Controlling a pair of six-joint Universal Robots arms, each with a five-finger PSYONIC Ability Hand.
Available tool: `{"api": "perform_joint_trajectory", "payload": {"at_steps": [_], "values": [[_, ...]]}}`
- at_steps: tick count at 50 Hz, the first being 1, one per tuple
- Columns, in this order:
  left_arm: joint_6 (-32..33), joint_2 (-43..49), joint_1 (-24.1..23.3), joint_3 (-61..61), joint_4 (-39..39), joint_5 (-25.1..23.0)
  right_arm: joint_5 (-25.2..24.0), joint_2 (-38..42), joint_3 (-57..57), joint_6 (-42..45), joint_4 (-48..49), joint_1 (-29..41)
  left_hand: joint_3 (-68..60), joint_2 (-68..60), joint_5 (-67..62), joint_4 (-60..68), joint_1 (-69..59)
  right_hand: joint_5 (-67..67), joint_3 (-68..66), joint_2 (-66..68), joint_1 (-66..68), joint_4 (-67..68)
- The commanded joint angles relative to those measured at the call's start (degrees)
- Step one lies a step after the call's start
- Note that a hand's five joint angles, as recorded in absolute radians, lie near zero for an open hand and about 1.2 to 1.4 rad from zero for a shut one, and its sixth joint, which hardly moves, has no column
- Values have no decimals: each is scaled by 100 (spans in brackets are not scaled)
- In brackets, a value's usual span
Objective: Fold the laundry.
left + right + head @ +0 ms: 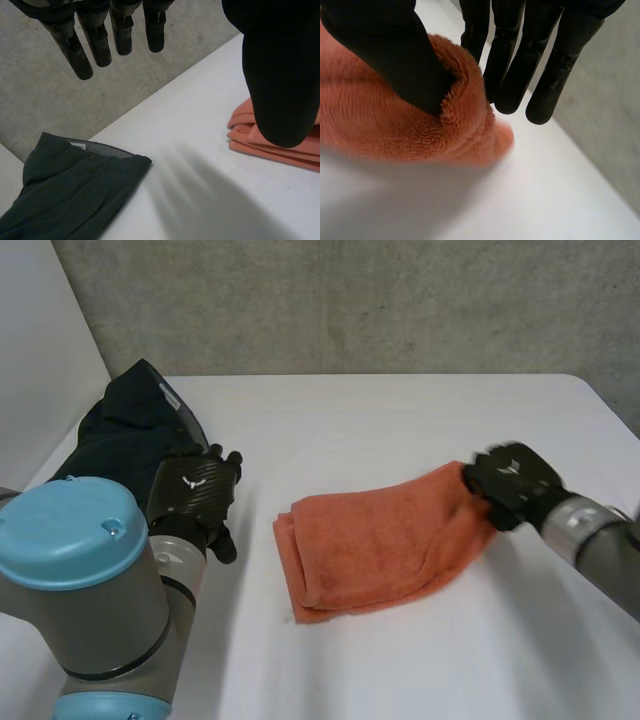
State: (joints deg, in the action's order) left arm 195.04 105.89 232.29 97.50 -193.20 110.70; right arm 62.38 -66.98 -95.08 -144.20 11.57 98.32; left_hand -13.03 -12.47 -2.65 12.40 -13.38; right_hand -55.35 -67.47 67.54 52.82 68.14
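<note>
- Head view gives you the orange towel (380,540) lying folded near the middle of the white table (400,410), its stacked folded edges turned toward the left arm.
- Your right hand (510,485) sits at the towel's far right corner, touching the cloth.
- Right wrist view shows you the grip: the thumb (395,55) digs into the towel's (420,130) plush edge, the straight fingers (510,65) stand just behind that edge, and the corner is pinched between them.
- Your left hand (195,490) hangs well apart from the towel, next to the dark trousers (125,435) at the table's left side.
- Left wrist view shows you its fingers (85,55) straight and spread, holding nothing, above bare table.
- There, the trousers (75,190) lie flat below the fingertips with the waistband toward the towel, and the towel's layered edge (240,125) peeks out beside the thumb (280,75).
</note>
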Motion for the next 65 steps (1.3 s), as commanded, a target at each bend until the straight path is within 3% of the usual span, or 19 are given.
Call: {"api": "perform_joint_trajectory", "payload": {"at_steps": [1, 7, 12, 13, 14, 16, 18, 24, 29, 38, 48, 59, 65], "values": [[-1, -288, 79, 111, -7, -4, -24, 79, 1097, -56, -946, 1882, 180, 125, 142, -117, 215, -1465, -1253, 1246, 2718, 1186], [-1, -314, 97, 137, -7, -13, -428, 790, 1247, -12, -1087, 2954, 180, 125, 142, -117, 215, -1465, -1253, 1246, 2718, 1186], [-1, -270, 115, 58, -7, -13, -403, 1029, 1343, -55, -1043, 3088, 197, 142, 159, -134, 232, -1454, -1242, 1236, 2707, 1176], [-1, -270, 115, 32, -7, -22, -385, 1003, 1369, -90, -1043, 3079, 197, 142, 159, -134, 232, -5, 207, -213, 1258, -273], [8, -253, 115, -46, -16, -22, -298, 924, 1431, -195, -1043, 3088, 197, 142, 159, -134, 232, 2907, 3119, -3125, -1654, -3185], [8, -235, 88, -152, -33, -22, -148, 810, 1492, -415, -1034, 3079, 197, 142, 159, -134, 232, 4662, 4874, -4881, -3409, -4941], [25, -139, 45, -353, -68, -22, 123, 705, 1563, -878, -1008, 3009, 214, 159, 176, -151, 249, 5535, 5747, -5754, -4282, -5814], [-141, 309, -166, -1004, -60, -110, 494, 344, 1581, -2365, -973, 2333, 181, 125, 142, -117, 215, 5535, 5747, -5754, -4282, -5814], [-834, 836, -570, -1549, 290, -277, 494, 325, 1607, -3288, -1034, 2104, 147, 91, 109, -84, 182, 5535, 5747, -5754, -4282, -5814], [-1705, 1619, -773, -1989, 1513, -233, 520, 1221, 2055, -3027, -1781, 1954, 164, 108, 125, -100, 198, 5535, 5747, -5754, -4282, -5814], [-1741, 1979, -773, -2025, 2050, -22, 915, 1767, 2336, -2201, -2098, 1963, 164, 108, 125, -100, 198, 5535, 5747, -5754, -4282, -5814], [-1477, 1892, -764, -2068, 2164, 22, 986, 1557, 2152, -1883, -2063, 1928, 164, 108, 125, -100, 198, 5535, 5747, -5754, -4282, -5814], [-1477, 1225, -773, -2236, 2059, -66, 1004, 1074, 1748, -1971, -1633, 1875, 197, 142, 159, -134, 232, 5535, 5747, -5754, -4282, -5814]]}}
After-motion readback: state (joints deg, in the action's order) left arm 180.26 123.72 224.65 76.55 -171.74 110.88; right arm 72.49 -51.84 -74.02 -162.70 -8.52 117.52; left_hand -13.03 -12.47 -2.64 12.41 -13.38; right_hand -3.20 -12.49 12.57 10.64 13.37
